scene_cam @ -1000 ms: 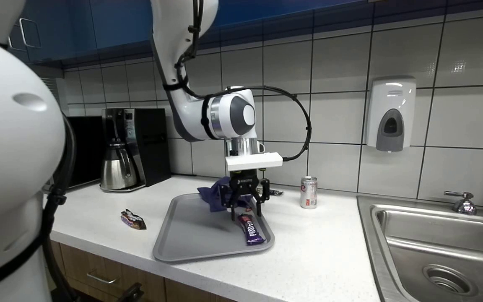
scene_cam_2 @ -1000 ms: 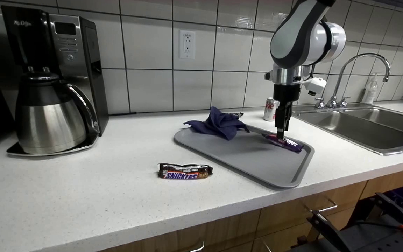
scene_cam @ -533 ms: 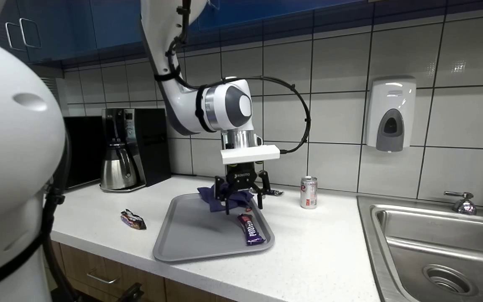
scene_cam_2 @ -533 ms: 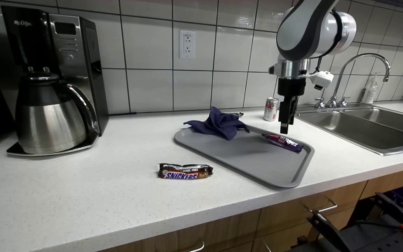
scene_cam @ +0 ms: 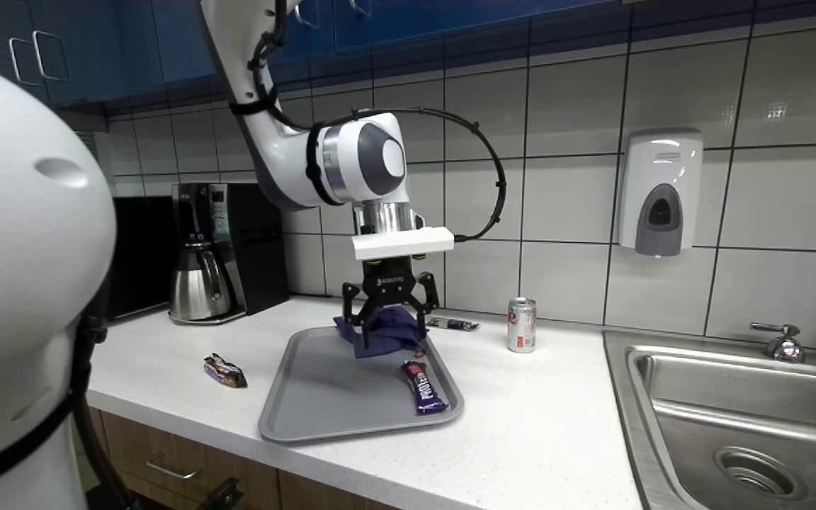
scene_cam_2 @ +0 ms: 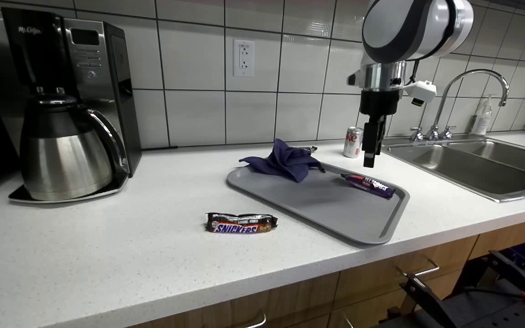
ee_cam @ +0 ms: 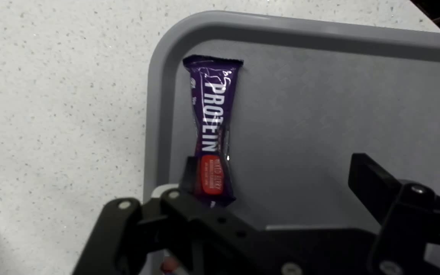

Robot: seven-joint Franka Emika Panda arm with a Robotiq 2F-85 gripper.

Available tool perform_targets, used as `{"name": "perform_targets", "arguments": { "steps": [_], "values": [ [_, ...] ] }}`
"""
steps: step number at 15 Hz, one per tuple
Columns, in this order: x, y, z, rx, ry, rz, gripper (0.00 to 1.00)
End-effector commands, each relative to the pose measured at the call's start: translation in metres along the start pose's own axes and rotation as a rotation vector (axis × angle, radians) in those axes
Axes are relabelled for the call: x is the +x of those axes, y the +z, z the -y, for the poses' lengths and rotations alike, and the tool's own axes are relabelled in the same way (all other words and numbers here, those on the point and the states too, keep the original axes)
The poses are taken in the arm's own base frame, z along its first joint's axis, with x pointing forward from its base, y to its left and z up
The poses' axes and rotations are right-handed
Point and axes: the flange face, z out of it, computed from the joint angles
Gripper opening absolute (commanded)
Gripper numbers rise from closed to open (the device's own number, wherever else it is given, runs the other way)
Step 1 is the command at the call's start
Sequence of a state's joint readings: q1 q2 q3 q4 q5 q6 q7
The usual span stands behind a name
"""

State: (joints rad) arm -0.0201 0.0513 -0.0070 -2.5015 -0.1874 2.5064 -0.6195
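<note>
My black two-fingered gripper (scene_cam: 393, 338) hung above the grey, round-cornered tray (ee_cam: 300, 28), fingers (ee_cam: 372, 181) spread wide with nothing between them. The purple, glossy-wrapped protein bar (ee_cam: 212, 118) with a red label (ee_cam: 211, 173) lay on the tray below the fingers: in the wrist view one finger partly covered its red-labelled end, while the other stood well apart from it. I judged the bar light, firm but slightly yielding inside, hard to damage, its wrapper likely slippery and its crimped ends floppy. I reckoned the surest hold was across its middle, a finger to each long side, with a modest squeeze.
</note>
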Motion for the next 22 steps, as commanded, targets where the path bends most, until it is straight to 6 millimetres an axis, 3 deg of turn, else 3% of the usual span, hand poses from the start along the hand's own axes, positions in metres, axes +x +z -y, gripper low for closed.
{"name": "perform_targets", "arguments": {
  "steps": [1,14,22],
  "values": [
    [0.005,-0.014,0.034,-0.013,-0.034,-0.007,1.0],
    [0.046,-0.02,0.138,0.004,-0.274,-0.037,1.0],
    [0.062,-0.017,0.185,0.013,-0.39,-0.05,1.0]
  ]
}}
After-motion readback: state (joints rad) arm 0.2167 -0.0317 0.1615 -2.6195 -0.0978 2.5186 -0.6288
